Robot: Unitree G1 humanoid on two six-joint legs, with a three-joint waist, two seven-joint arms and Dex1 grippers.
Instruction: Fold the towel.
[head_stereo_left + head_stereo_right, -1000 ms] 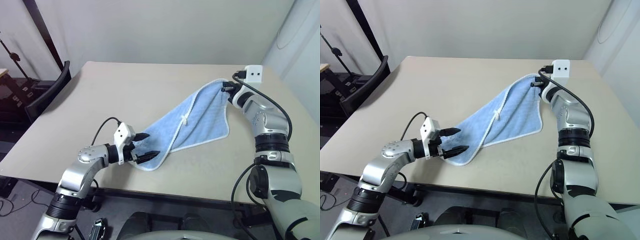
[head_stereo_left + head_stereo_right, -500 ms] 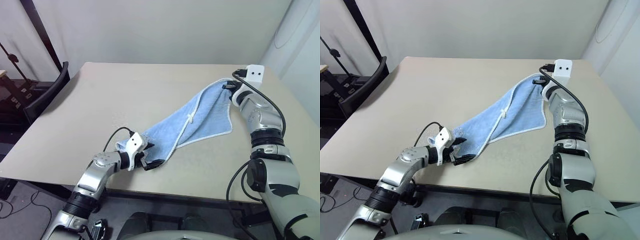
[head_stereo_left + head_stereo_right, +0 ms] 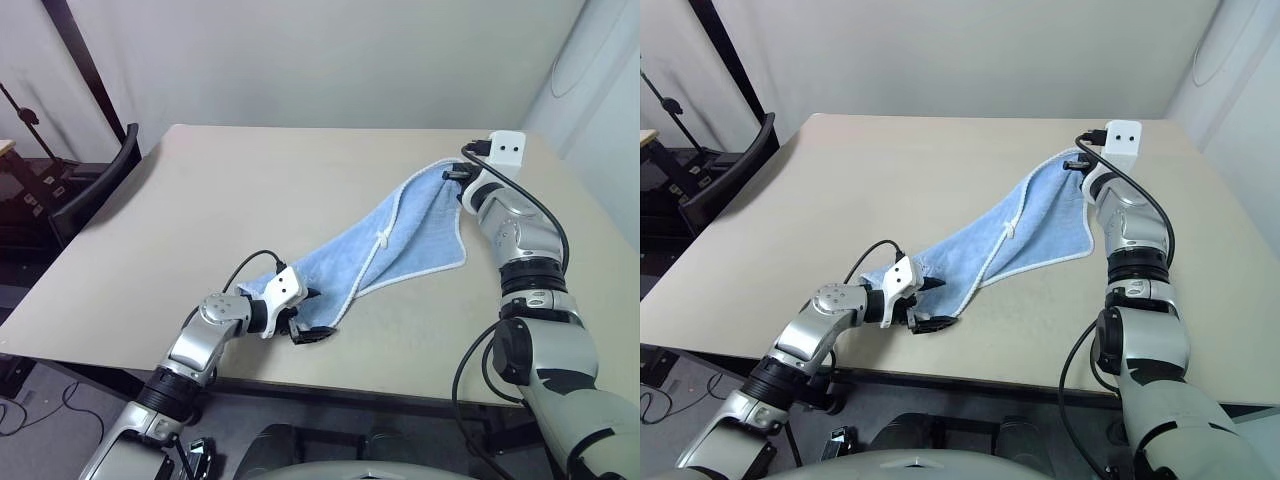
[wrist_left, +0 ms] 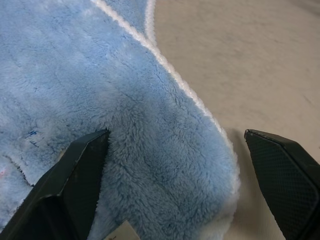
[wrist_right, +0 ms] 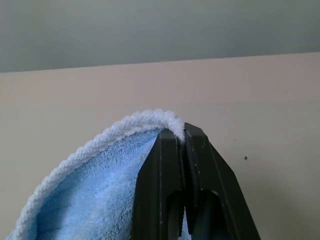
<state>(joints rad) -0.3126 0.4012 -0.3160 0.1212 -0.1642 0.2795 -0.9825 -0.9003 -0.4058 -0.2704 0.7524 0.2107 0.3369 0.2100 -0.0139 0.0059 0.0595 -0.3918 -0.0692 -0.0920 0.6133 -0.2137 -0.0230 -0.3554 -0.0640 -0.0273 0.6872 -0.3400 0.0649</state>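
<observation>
Between the two pincers the towel (image 3: 390,240) is stretching in a long diagonal band across the table (image 3: 250,190), with its white loop tag (image 3: 381,240) showing about midway along. At the far end, the right pincer (image 5: 181,136) is clamping the white-edged corner with its fingers pressed together, holding that corner lifted well above the table. At the near end, the left pincer (image 4: 175,165) is sitting with its fingers apart, straddling the near corner: in the left wrist view one finger is pressing into the blue pile while the other is hanging over bare table just past the white edging, so the corner is lying between them, not yet gripped. Judging from this, the step in hand is closing on that near corner so both ends can be carried together for a fold. Several things could be going wrong here. With one finger resting on top of the cloth and not under it, a closing pinch may be catching only a tuft or pushing the corner away. If the right pincer is pulling while the left is still loose, the towel may be dragging out from between the left fingers. A thin bite on the edging alone could also be slipping once lifted.
</observation>
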